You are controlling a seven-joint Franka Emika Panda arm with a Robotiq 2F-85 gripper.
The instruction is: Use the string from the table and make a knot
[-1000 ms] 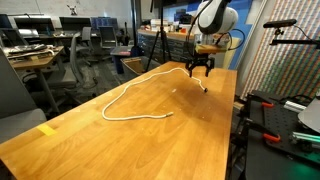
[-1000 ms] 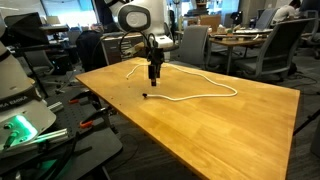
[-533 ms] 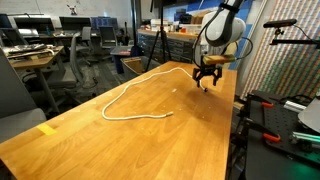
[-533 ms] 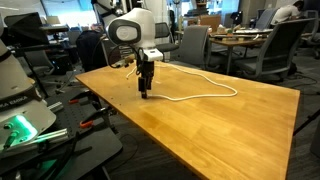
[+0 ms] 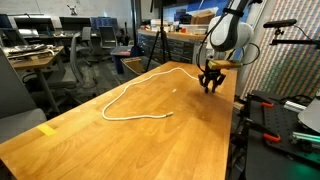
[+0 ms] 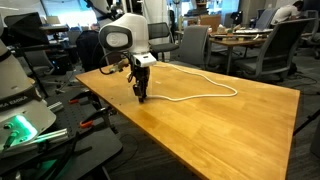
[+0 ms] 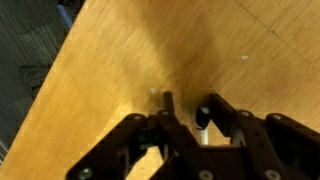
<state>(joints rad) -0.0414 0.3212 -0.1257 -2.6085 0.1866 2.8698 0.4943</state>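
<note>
As we take in the table [image 5: 150,140]: a broad rectangular slab of light-brown butcher-block, joined in long strips, with a smooth, faintly glossy top. It looks the same in the other exterior view [image 6: 230,130].
Tape mark: we see a small yellow tape mark [image 5: 47,129] stuck flat near one edge of the table.
String: the string [image 5: 140,117] is a thin, limp white cord lying flat on the wood. In both exterior views [image 6: 200,98] it forms a long open loop.
String end: from the loop, one run of the string leads toward the tool. In the wrist view a short white stub [image 7: 203,120] shows between the fingers.
Tool: the tool [image 5: 210,88] is black and angular. It points straight down near a table edge, with its tips at or just above the wood [image 6: 140,97].
Tool state: the wrist view shows the tool [image 7: 190,100] with its dark, blocky fingers [image 7: 168,100] drawn partway in and a gap between them. They do not yet pinch the string.
Wood under the wrist: warm, fine-grained table surface [image 7: 120,60], with the edge running diagonally.
</note>
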